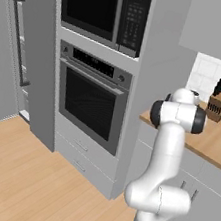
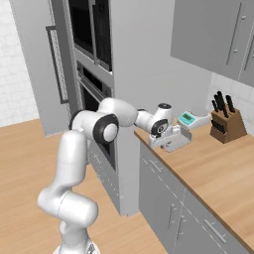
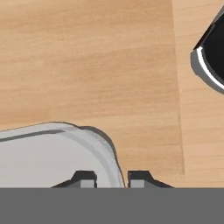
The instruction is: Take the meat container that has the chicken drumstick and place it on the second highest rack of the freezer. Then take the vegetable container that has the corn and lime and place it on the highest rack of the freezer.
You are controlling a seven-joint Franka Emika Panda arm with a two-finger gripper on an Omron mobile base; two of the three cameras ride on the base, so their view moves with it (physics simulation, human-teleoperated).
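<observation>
- The gripper (image 3: 111, 177) has its two dark fingertips drawn close together astride the thin grey rim of a container (image 3: 48, 157), one tip inside the wall and one outside, clamped on it.
- In the right base view the gripper (image 2: 171, 140) sits low over the near corner of the wooden counter (image 2: 218, 168), with the pale container (image 2: 179, 140) at its tip.
- The container is a shallow, smooth grey tray with a rounded corner; its contents are cut off, so which food it holds cannot be told.
- Bare, light-grained counter lies open beyond the rim; a dark round object with a white edge (image 3: 212, 54) is cropped by the frame.
- A wooden knife block (image 2: 226, 124) stands well apart, by the tiled wall.
- The freezer (image 1: 15, 52), tall and grey with a dark bar handle, stands far left past the oven (image 1: 91, 99); its racks are hard to make out.
</observation>
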